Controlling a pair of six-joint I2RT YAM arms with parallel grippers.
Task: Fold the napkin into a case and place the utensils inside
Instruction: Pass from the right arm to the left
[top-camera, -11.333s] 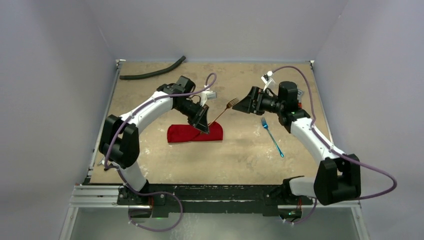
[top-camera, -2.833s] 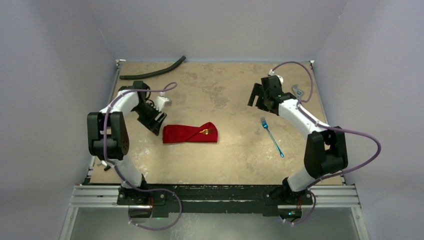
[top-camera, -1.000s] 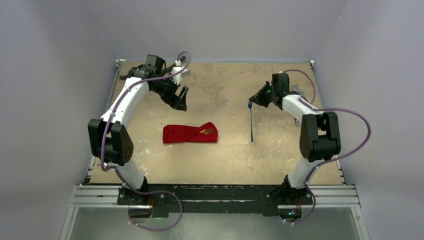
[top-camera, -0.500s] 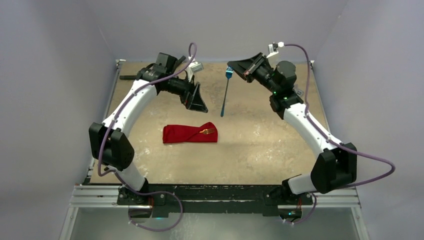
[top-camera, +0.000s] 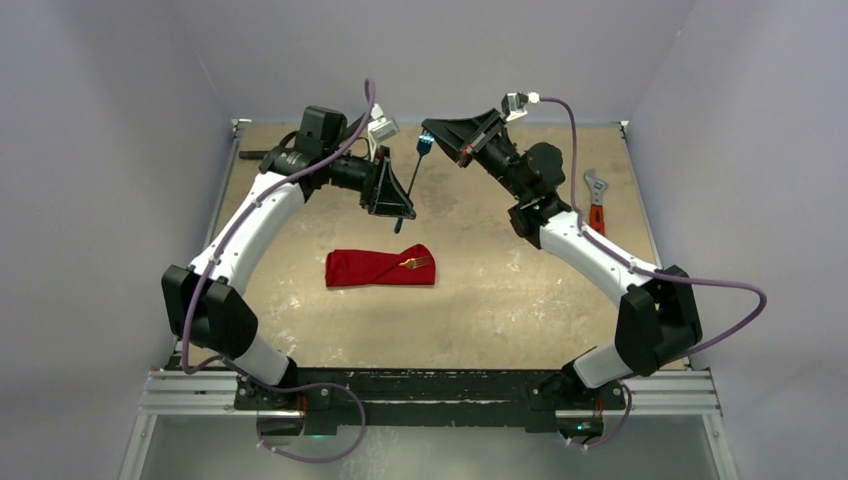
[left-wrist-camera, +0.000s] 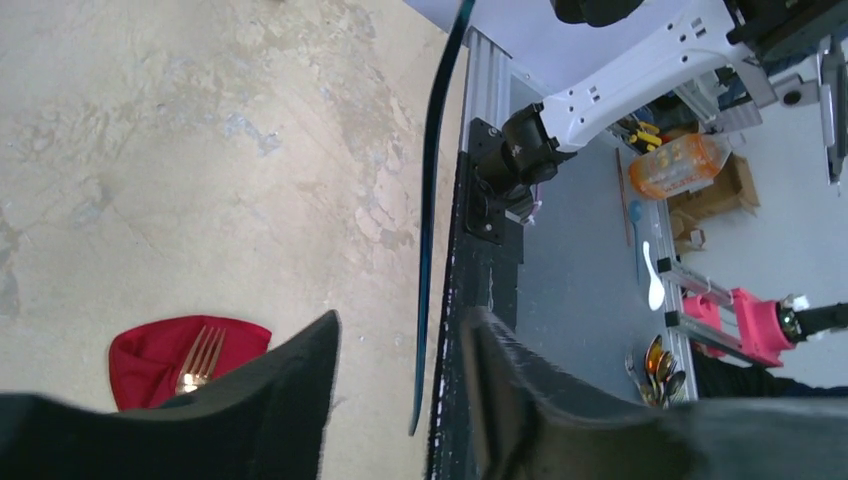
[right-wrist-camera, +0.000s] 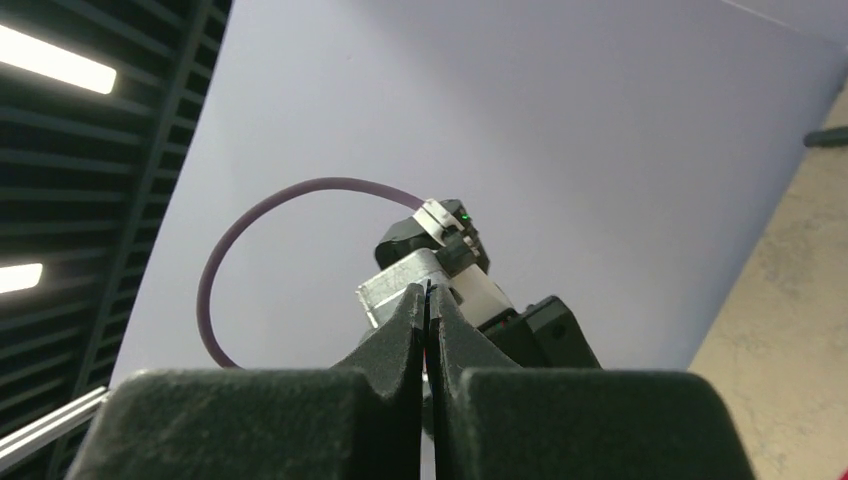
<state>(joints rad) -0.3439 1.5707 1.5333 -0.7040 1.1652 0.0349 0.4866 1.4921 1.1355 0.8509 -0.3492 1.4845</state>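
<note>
- Red napkin (top-camera: 365, 268) lies mid-bench (top-camera: 500, 300), already folded into the long case. A gold fork (top-camera: 415, 263) is tucked inside, tines showing at its right end.
- Left gripper (top-camera: 403, 208) hovers above that end. Its fingers are apart and the blue fork (top-camera: 413, 175) handle runs between them, not yet pinched by the wrist view.
- Right gripper (top-camera: 433, 133) is clamped on the blue fork's head, holding it aloft with the handle hanging down.
- Orange-handled wrench (top-camera: 596, 200) lies by the right edge, no part of the job.
- Judged progress: fold done, one utensil in. The blue fork remains to be handed over and slid inside.
</note>
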